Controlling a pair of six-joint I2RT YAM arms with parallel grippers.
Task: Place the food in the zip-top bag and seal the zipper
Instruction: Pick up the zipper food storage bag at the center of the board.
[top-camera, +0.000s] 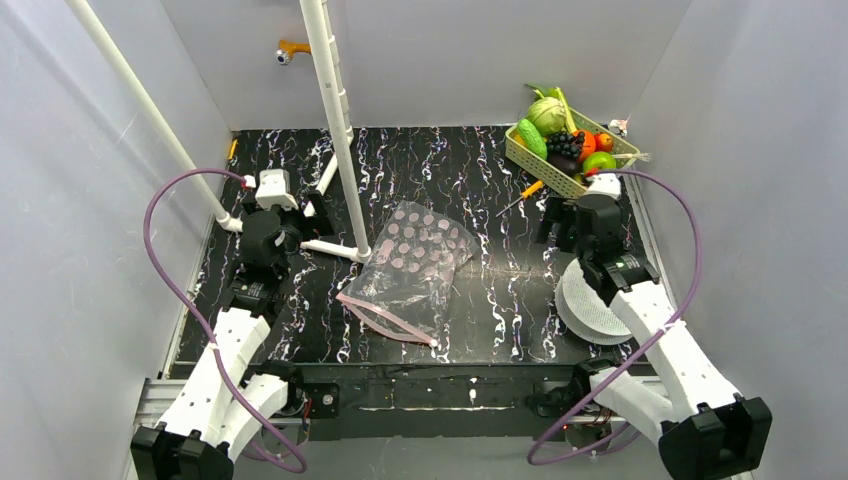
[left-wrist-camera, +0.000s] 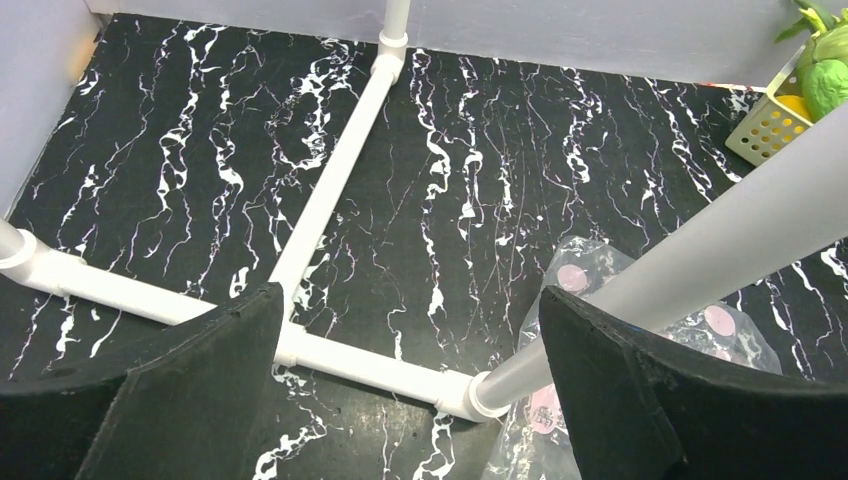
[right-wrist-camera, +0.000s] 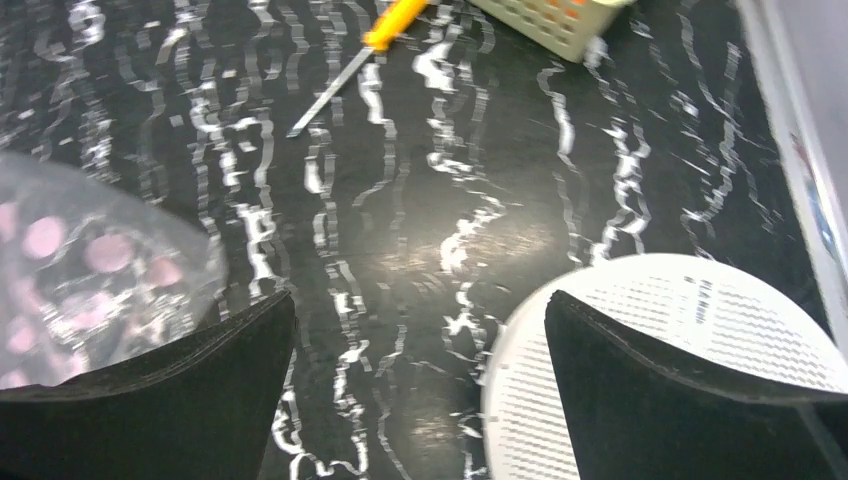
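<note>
Black marbled table (top-camera: 480, 330) w/ a white pipe frame (top-camera: 335, 110) standing on its left half. Nothing's in the bag yet, so the job looks to be at its very start. The zip-top bag (top-camera: 415, 260) lies flat at table ctr, btwn the two arms, long axis diagonal from far-right to near-left. A white perforated disc (top-camera: 590, 300) sits near-right, partly under the right arm. The basket (top-camera: 545, 165) in the far-right corner holds all the food (top-camera: 575, 150), incl. a grape bunch (top-camera: 563, 143) and an orange fruit (top-camera: 603, 142), packed next to a cabbage head (top-camera: 547, 115). Right gripper (right-wrist-camera: 420, 300): jaws spread wide, nothing btwn them, over bare table w/ bag to its left and disc to its right. The basket lies just beyond it, ahead & slightly right, so this arm is much nearer the food; the left arm would have to cross frame and bag. Left gripper (left-wrist-camera: 410, 300): jaws likewise splayed & empty, facing the frame's base pipes, bag just to its right. Probable next move: right arm reaches fwd into the basket for a piece while left tends the bag mouth. A yellow-handled screwdriver (top-camera: 528, 192) lies just short of the basket, near the reach path, so it could get nudged. The zipper (top-camera: 385, 322) runs along the bag's near edge, facing the arm bases.
</note>
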